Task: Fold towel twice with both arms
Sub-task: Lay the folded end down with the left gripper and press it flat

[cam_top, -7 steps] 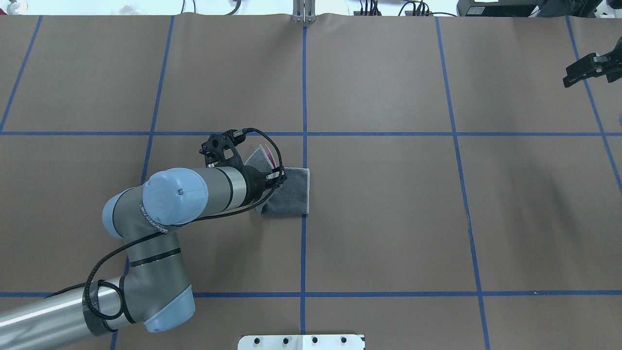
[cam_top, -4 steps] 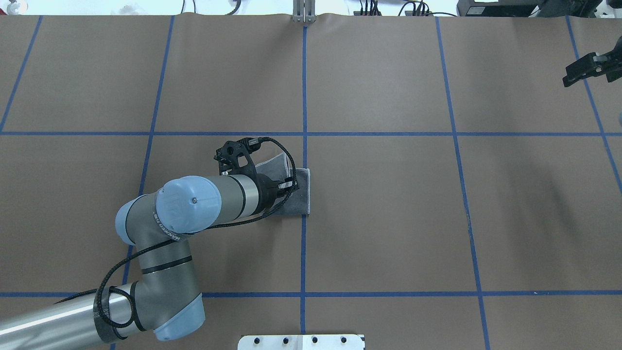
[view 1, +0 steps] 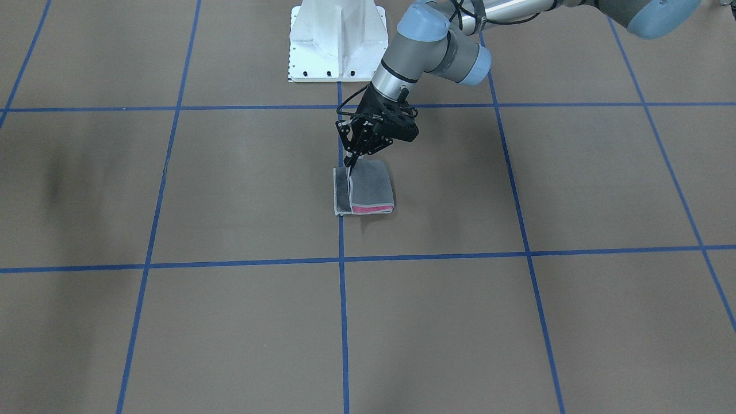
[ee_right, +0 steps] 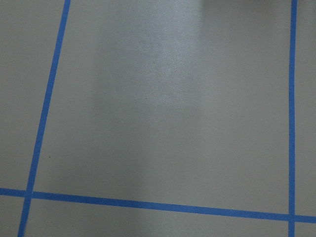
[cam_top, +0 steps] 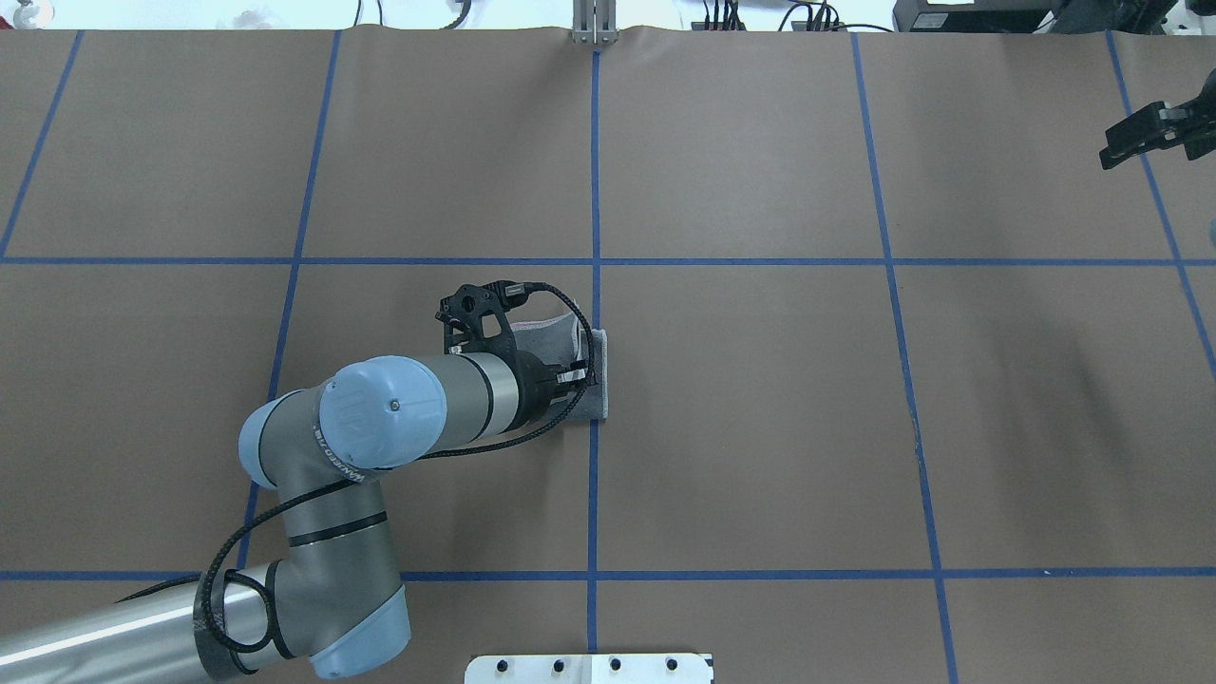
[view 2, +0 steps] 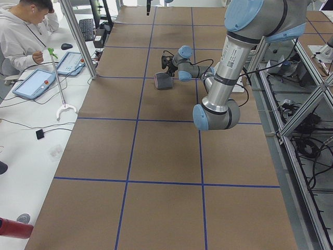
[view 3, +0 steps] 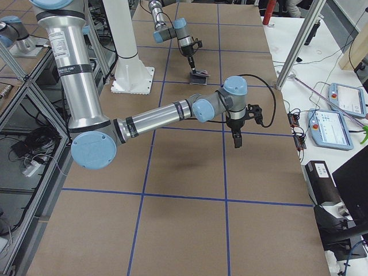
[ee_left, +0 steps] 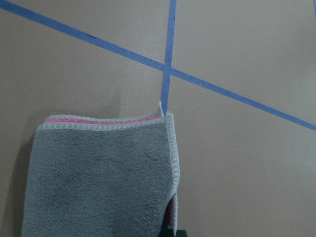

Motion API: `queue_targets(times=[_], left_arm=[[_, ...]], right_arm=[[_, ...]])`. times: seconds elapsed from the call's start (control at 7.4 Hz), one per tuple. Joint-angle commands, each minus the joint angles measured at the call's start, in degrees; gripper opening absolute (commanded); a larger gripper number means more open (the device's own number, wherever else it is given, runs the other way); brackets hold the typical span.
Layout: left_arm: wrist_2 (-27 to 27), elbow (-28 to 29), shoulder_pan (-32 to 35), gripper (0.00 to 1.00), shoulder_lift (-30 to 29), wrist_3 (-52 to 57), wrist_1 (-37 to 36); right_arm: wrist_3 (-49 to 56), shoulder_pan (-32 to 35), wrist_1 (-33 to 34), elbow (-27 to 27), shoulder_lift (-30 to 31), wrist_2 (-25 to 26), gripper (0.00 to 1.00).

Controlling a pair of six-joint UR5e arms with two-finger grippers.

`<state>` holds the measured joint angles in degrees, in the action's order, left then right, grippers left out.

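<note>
The towel (view 1: 371, 187) lies folded near the table's middle, grey face up, with a pink strip along its front edge. My left gripper (view 1: 349, 165) is shut on the top flap's corner, low over the towel's edge by the blue centre line. In the overhead view my wrist hides the fingers, and only the towel's right edge (cam_top: 598, 380) and part of the raised flap show. The left wrist view shows the grey flap (ee_left: 98, 173) with its stitched edging. My right gripper (cam_top: 1121, 147) hangs far off at the right, over bare table. I cannot tell whether it is open or shut.
The white pedestal (view 1: 336, 40) stands just behind the towel on the robot's side. Blue tape lines (cam_top: 595, 190) grid the brown table cover. An operator (view 2: 26, 31) sits at a side desk with tablets beyond the table's edge.
My left gripper has moved right with the raised flap and still holds it up over the towel, and the pink inside no longer shows from overhead. The right arm has not moved.
</note>
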<state>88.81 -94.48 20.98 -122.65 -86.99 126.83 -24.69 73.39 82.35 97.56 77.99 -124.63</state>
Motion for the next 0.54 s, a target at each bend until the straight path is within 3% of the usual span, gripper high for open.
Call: queue_targets(times=[0.0, 0.41], left_arm=[[0.0, 1.9, -0.3, 0.00, -1.7, 0.4, 0.0], [0.0, 2.8, -0.4, 0.00, -2.4, 0.4, 0.0]], right_arm=[[0.0, 0.0, 0.0, 0.0, 0.0, 0.0, 1.00], [0.0, 0.0, 0.0, 0.0, 0.0, 0.0, 1.00]])
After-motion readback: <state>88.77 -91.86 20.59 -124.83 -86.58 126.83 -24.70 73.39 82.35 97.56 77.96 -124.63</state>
